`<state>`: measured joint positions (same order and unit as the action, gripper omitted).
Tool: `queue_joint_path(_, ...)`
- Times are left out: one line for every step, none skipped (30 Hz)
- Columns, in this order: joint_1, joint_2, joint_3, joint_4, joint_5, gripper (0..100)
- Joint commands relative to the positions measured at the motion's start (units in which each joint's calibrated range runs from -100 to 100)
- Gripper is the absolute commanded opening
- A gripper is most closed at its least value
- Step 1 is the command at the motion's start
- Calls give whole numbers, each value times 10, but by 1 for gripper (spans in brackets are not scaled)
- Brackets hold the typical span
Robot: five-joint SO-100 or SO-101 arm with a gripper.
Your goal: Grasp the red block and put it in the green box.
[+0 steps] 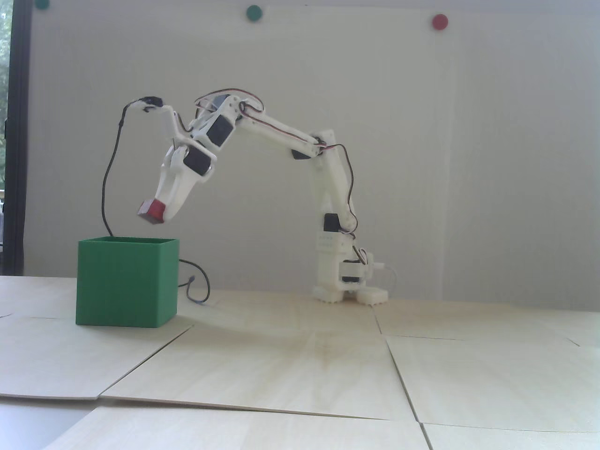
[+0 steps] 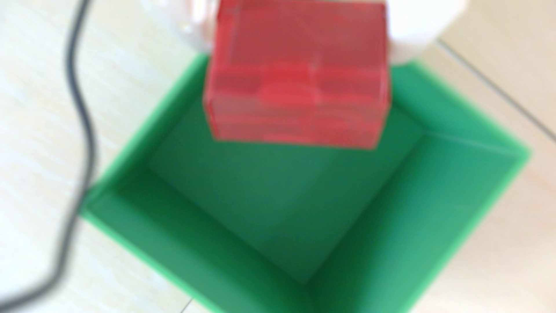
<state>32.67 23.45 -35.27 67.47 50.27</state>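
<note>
Wrist view all blurred, green box cut off at bottom edge.

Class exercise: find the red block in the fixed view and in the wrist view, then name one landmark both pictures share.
Fixed view: the red block is left of centre, held in the air at the fingers' tips, just above the green box.
Wrist view: the block fills the top centre, over the box's open inside.
Shared landmark: the box; the black cable too.
</note>
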Motion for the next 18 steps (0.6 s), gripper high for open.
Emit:
queue_joint_path(-1,19,-114,-11,1,2)
queue_joint_path(0,28,-126,-11,1,2)
queue_joint_path(0,34,-134,-11,1,2)
queue_joint_path(0,37,-139,-11,1,2)
queue_joint_path(0,41,-141,-11,2,2)
queue_joint_path(0,42,-142,-11,2,2)
queue_joint_path(-1,42,-142,-11,1,2)
queue_joint_path(-1,42,-141,-11,1,2)
queue_joint_path(-1,42,-140,-11,1,2)
queue_joint_path(-1,42,-140,-11,1,3)
queue_joint_path(-2,42,-140,-11,2,4)
queue_joint_path(-6,42,-140,-11,1,6)
queue_joint_path(-7,42,-140,-10,1,9)
queue_joint_path(-8,42,-140,-10,1,12)
queue_joint_path(-9,42,-140,-10,2,16)
queue_joint_path(-9,42,-140,-10,3,19)
queue_joint_path(-10,42,-142,-8,5,23)
queue_joint_path(-10,42,-142,-4,5,24)
